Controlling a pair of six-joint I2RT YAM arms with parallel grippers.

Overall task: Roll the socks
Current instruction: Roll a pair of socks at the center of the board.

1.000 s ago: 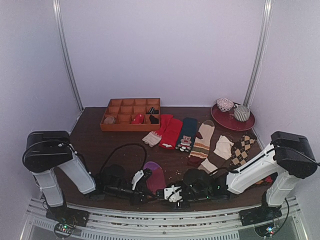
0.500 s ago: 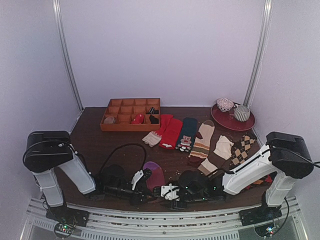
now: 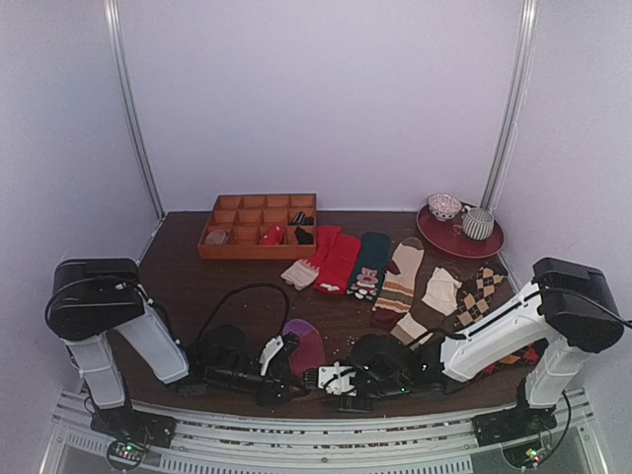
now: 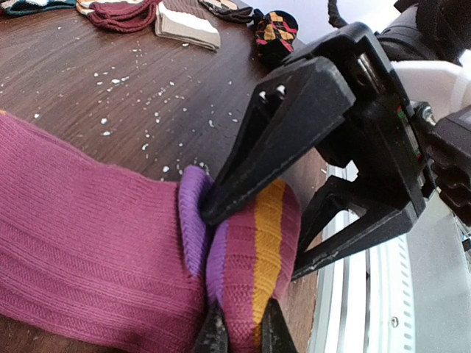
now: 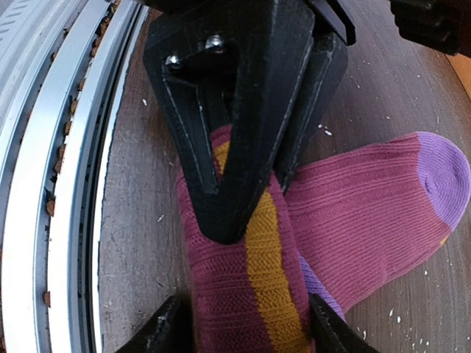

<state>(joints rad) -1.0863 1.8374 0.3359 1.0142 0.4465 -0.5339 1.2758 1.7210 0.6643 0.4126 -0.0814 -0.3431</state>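
A maroon sock (image 3: 304, 346) with a purple toe and a yellow stripe lies at the table's near edge, its cuff end folded over. My left gripper (image 3: 286, 375) is shut on that fold, as the left wrist view (image 4: 241, 334) shows. My right gripper (image 3: 324, 377) faces it from the right. Its jaws stand wide on either side of the striped fold (image 5: 254, 294), and one fingertip (image 4: 213, 212) rests by the purple heel. The right wrist view shows my right gripper (image 5: 244, 332) and the left gripper's fingers (image 5: 221, 213) on the sock.
Several other socks (image 3: 380, 267) lie in a row across the middle and right of the table. An orange compartment tray (image 3: 257, 254) stands at the back left. A red plate (image 3: 434, 235) with a bowl and a cup is back right. The table's metal rail (image 5: 44, 184) is close by.
My right gripper has barely moved and is still by the sock's fold. The left gripper has kept its hold and barely moved.
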